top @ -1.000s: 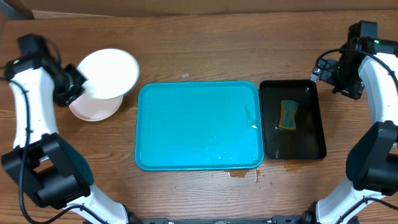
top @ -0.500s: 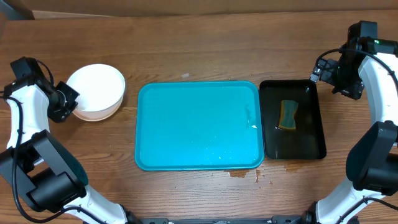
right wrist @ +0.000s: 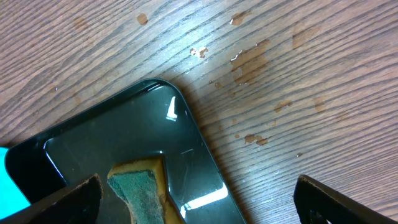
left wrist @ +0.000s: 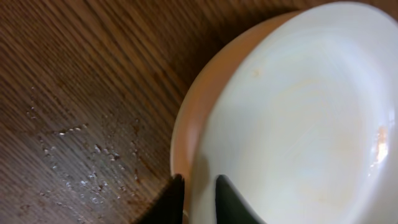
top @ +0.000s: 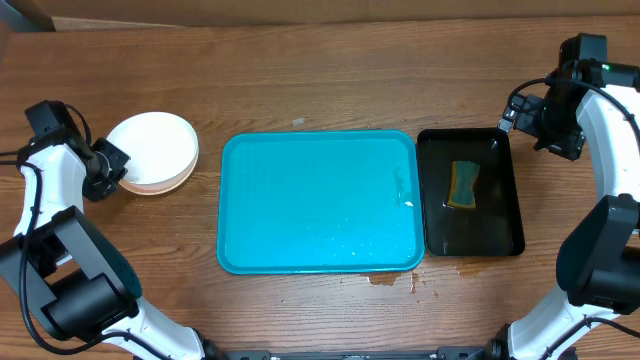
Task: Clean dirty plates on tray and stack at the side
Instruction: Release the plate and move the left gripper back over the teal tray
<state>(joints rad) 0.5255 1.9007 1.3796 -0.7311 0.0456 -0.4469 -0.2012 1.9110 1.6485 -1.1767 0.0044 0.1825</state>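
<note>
A stack of plates [top: 152, 150] lies on the table left of the turquoise tray [top: 320, 200], which holds no plate. In the left wrist view the top white plate [left wrist: 298, 118] rests on a peach-tinted plate [left wrist: 186, 118] below it. My left gripper [top: 112, 165] is at the stack's left edge. Its jaws [left wrist: 199, 186] straddle the top plate's rim, a little apart, with a sliver of gap showing beside the rim. My right gripper [top: 555, 130] hangs wide open over the far corner of the black tray [right wrist: 93, 149], holding nothing [right wrist: 199, 193].
A narrow black tray [top: 470, 235] right of the turquoise one holds a yellow-green sponge [top: 463, 185], also seen as the sponge [right wrist: 140, 190] in the right wrist view. Wet spots [top: 395, 280] mark the wood by the tray's front edge and near the plates.
The tilted white plate came down flat onto the stack as my left gripper moved down with it. The left jaws have parted slightly. The right arm has not moved.
</note>
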